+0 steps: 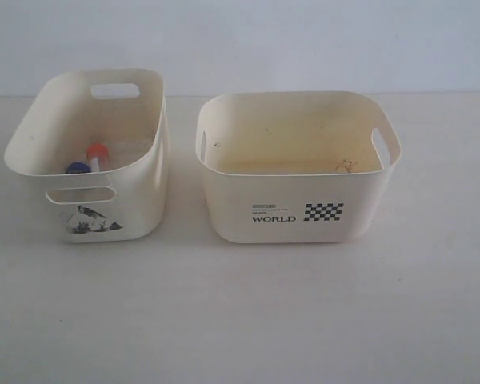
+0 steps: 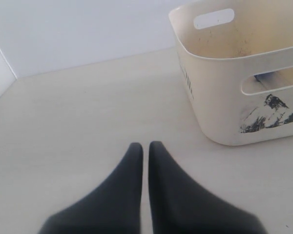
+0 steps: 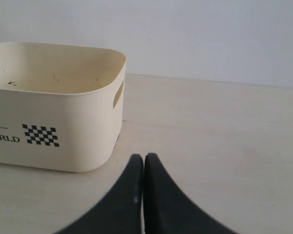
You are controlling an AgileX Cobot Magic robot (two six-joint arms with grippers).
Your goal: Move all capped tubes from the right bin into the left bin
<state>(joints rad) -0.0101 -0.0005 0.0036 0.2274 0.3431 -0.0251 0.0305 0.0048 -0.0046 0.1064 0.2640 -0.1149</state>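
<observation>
Left bin: held capped tubes; orange-red and blue caps visible;
Right bin: no tube seen; task apparently done;
Left hand, right hand: clenched, empty

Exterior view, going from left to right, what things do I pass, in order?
First the left bin, holding a blue-capped tube and then an orange-capped tube → the right bin.
</observation>
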